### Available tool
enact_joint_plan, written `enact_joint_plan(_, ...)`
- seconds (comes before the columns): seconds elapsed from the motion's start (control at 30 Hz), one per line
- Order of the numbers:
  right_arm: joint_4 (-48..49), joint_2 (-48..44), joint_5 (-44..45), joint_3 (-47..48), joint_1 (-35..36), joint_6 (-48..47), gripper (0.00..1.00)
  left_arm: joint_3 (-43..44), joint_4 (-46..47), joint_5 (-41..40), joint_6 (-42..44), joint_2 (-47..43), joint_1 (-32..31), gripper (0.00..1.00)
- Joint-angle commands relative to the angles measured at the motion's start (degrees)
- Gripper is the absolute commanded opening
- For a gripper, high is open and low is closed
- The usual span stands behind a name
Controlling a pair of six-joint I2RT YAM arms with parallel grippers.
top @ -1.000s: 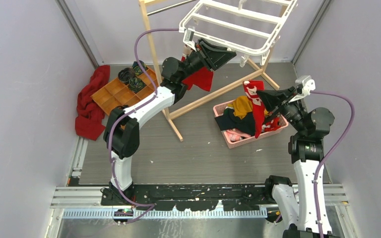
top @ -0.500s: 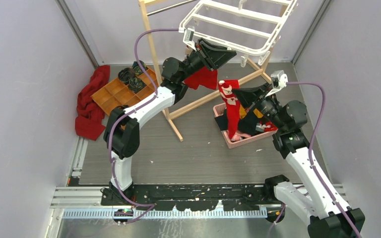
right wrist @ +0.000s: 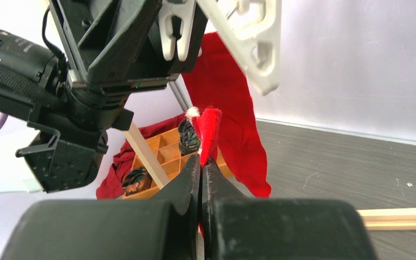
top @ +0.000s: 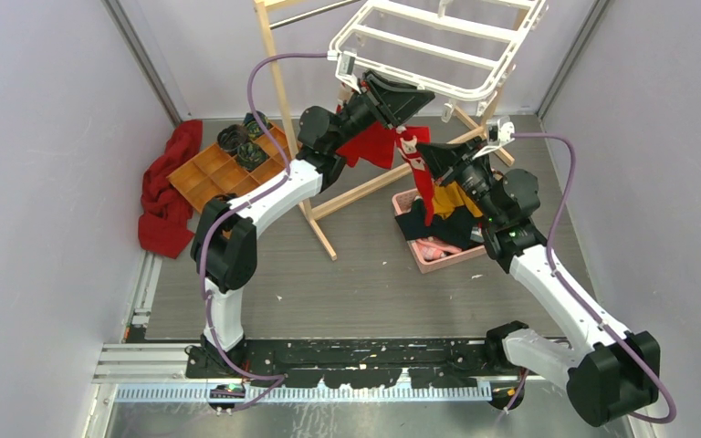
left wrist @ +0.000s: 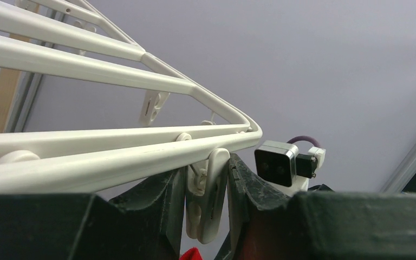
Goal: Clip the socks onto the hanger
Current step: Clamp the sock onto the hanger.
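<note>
Right claw (right wrist: 201,161) is pressed tight on the top edge of a red sock (top: 424,187), which is held up just beside the near corner of the white hanger (top: 438,46). Left claw (left wrist: 206,208) is clamped on one dangling clip (left wrist: 208,197) at that same corner, with a finger laid on each side of it. A second sock (top: 371,146), plain red, can be seen hanging right under the left claw. What it's held by can't be made out.

Containers: a pink basket (top: 431,265) is parked on the worktop (top: 347,283) below the right claw, stuffed with mustard, dark and red garments. Over on the left, a wooden tray (top: 203,178) split into compartments is loaded with dark rolled-up things in its far cells. A dark red cloth (top: 166,187) is bunched up against it.

The held sock is hung with its long axis vertical. The white-patterned part is up by the pinch, and the other end is pointed down at the basket.
</note>
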Motion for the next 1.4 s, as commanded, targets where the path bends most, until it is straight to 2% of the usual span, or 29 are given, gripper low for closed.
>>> enact_joint_plan(0.0,6.9,1.6,2.8,4.2,1.0,0.7,0.01,-0.4,3.2,-3.0,-2.4,-0.6,0.5,0.0)
enact_joint_plan(0.57,11.3,6.4,4.4,8.1,2.1,0.2,0.01,0.6,3.5,-3.7,-2.6,0.5,0.4,0.0)
enact_joint_plan(1.37,11.0,2.8,0.7,5.0,2.7,2.2,0.01,2.4,4.1,-4.5,-3.3,1.3,1.0,0.0)
